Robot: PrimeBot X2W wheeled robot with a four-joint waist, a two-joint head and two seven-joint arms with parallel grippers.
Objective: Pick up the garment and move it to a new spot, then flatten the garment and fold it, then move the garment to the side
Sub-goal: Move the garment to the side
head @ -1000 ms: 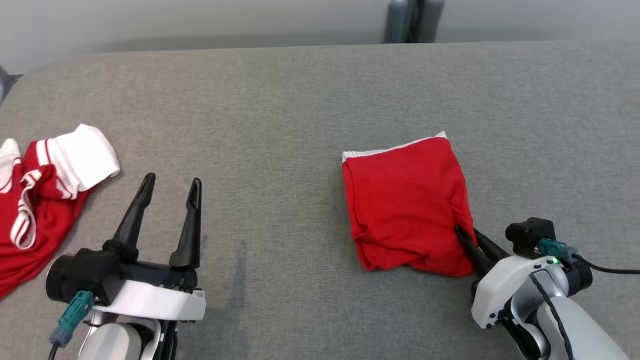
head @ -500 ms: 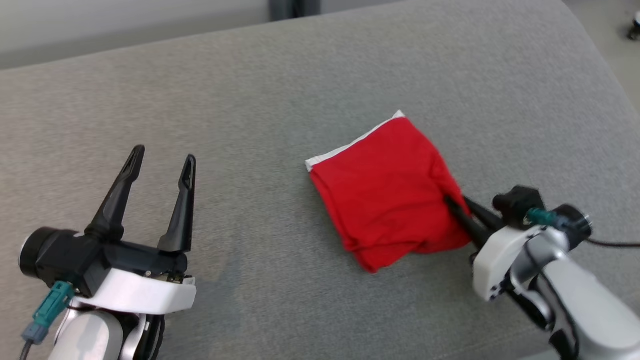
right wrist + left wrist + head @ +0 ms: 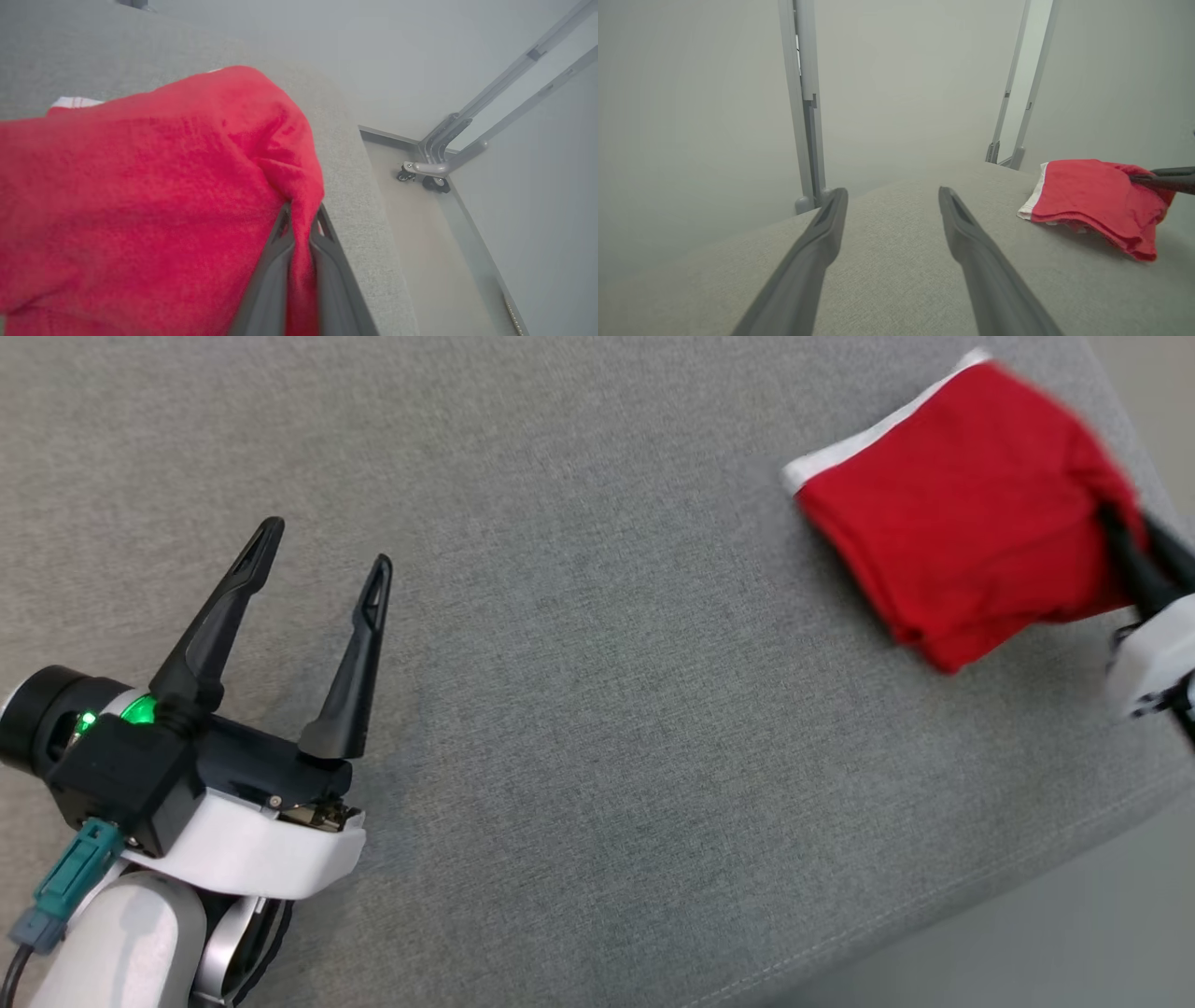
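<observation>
**Garment at the right edge of the table, last step in hand**

Left gripper (image 3: 326, 543) hovers over the left part of the table (image 3: 607, 709), its two dark fingers spread wide with nothing between them. The middle of the table is plain grey cloth.

Toward the right edge of the table is the garment (image 3: 952, 513), a folded red packet with a white band along its far-left side. In the left wrist view its white-banded end seems to rest on the table, while the other end is raised a little. I cannot tell how much of it touches the surface.

At the right edge of the table, the right gripper (image 3: 1125, 537) is clenched on the right side of the packet. In the right wrist view, a ridge of red cloth is pinched between the two fingers. Just past this edge the table ends and the floor is below.

I judge that folding is done and the step in hand is moving the garment to the side. The next move calls for setting the whole packet down inside the table edge, so that no part hangs over. Then the jaws should release and draw back along their own line, without dragging the top layer and spoiling the fold.
</observation>
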